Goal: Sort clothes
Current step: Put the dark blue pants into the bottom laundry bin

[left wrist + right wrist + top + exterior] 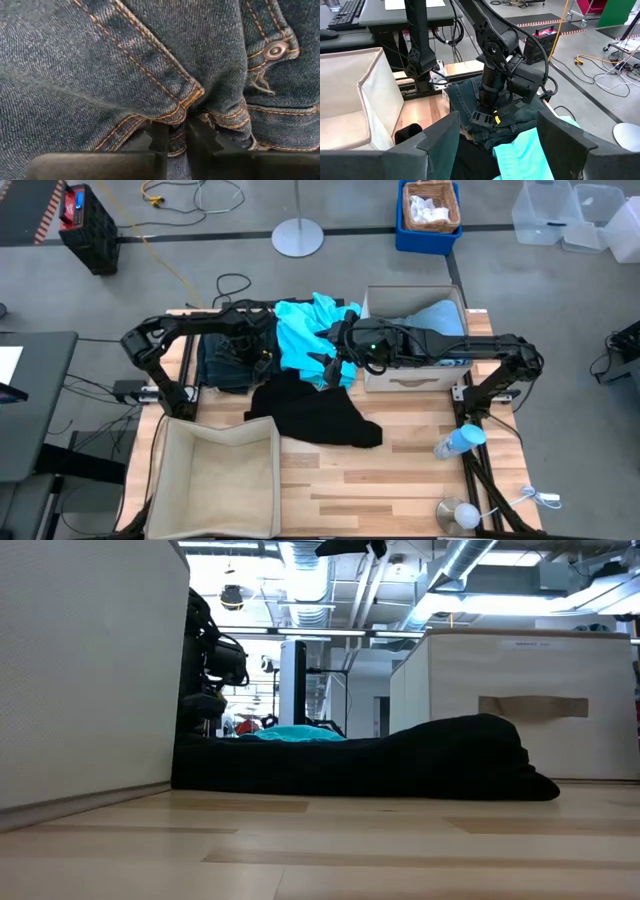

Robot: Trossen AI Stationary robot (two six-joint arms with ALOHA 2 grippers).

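Note:
A dark blue denim garment (222, 360) lies on the table at the far left; it also shows in the right wrist view (470, 100). My left gripper (176, 137) stands on it, shut on a stitched fold. The turquoise garment (300, 335) lies beside it, partly on the denim. My right gripper (497, 150) is open high above the turquoise garment's near end (520, 155); it does not touch. The black garment (310, 415) lies flat at the middle. The pale blue garment (440, 315) rests inside the far right bin. My left gripper pinches a stitched seam fold of the denim (182, 112) between its two fingers. The fingers (482, 119) come from above, pointing down. The denim lies bunched on the table under them.
A beige bin (215, 480) stands at the near left corner, another (400, 375) at the far right. A plastic bottle (458, 442) lies near the right edge. In the low view the black garment (400, 765) blocks most of the table beyond it.

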